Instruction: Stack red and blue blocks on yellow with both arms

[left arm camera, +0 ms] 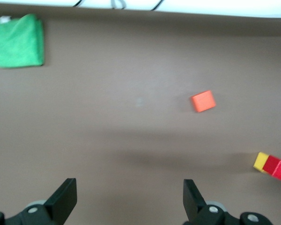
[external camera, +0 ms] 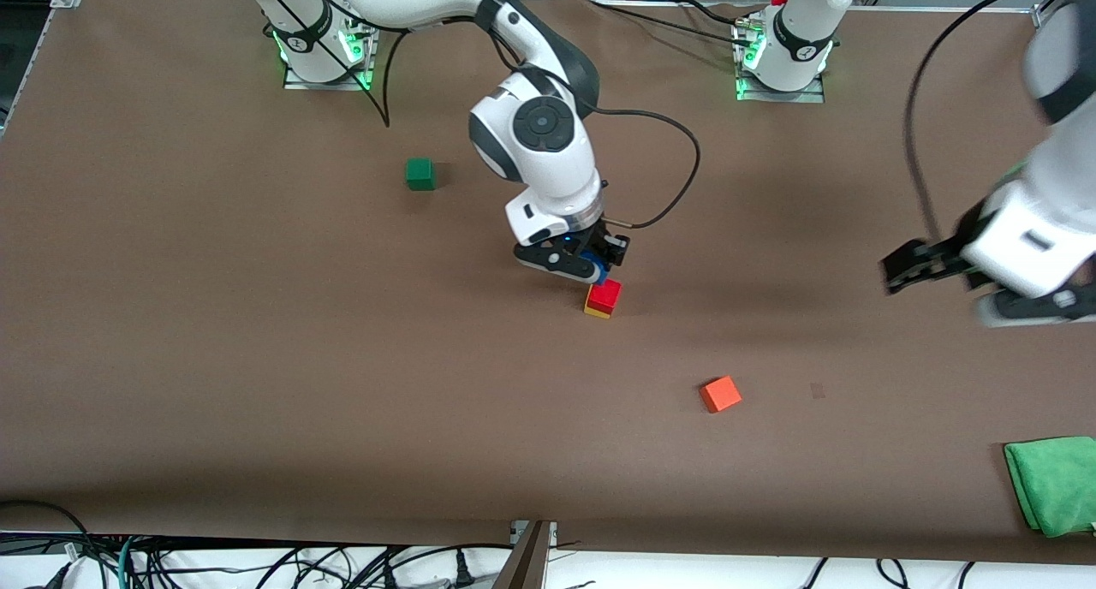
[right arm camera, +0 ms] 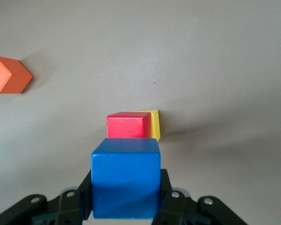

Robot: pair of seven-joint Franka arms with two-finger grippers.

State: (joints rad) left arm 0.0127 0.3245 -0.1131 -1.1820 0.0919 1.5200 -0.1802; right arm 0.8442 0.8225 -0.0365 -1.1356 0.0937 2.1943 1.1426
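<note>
My right gripper point(external camera: 599, 268) is clamped on the blue block point(right arm camera: 126, 177), a finger pressed to each side of the cube, and hangs over the middle of the table, just above and slightly to the robot-base side of the stack. The red block point(external camera: 605, 294) sits on the yellow block point(external camera: 597, 310), slightly offset, so a strip of yellow shows along one side in the right wrist view; the blue block is in the air, not touching the red one.

My left gripper point(external camera: 929, 268) waits in the air over the left arm's end of the table, its two fingers point(left arm camera: 63, 199) spread wide with nothing between them.

The orange cube point(external camera: 720, 394) lies on the brown table point(external camera: 257, 358), nearer to the front camera than the stack and toward the left arm's end. The dark green cube point(external camera: 419, 174) lies toward the base edge, on the right arm's half. A folded green cloth point(external camera: 1055, 483) rests at the camera-side corner of the left arm's end.
</note>
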